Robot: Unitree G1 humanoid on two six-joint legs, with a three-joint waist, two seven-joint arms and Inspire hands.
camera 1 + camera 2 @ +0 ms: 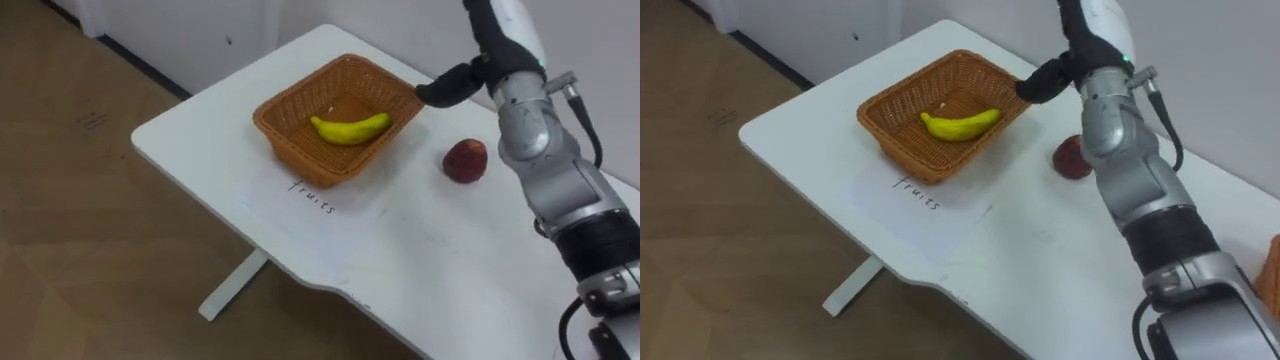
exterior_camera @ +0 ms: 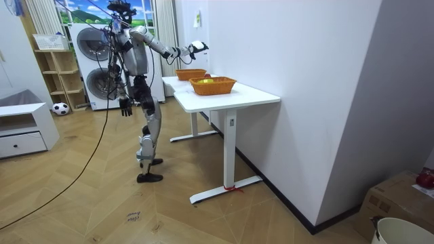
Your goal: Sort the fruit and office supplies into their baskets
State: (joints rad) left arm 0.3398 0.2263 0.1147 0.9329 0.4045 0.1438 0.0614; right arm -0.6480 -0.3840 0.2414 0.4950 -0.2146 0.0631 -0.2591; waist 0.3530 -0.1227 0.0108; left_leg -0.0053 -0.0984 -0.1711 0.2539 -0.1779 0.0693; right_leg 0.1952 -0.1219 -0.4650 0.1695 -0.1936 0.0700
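A brown wicker basket (image 1: 335, 118) stands on the white table (image 1: 430, 270) with a yellow banana (image 1: 350, 129) lying in it. A red round fruit (image 1: 465, 160) rests on the table to the basket's right, apart from it. My right hand (image 1: 450, 87) hovers over the basket's right corner, above the rim; its thumb juts out straight and it holds nothing. In the room view I stand at the table's long side with that arm stretched over the baskets (image 2: 212, 85). My left hand (image 2: 125, 106) hangs relaxed beside my thigh.
A paper sheet (image 1: 315, 200) lies under the basket's near side. A second wicker basket (image 2: 190, 74) stands farther along the table; its edge (image 1: 1272, 270) shows at the right. The table's corner (image 1: 140, 140) is close on the left. A wall runs behind the table.
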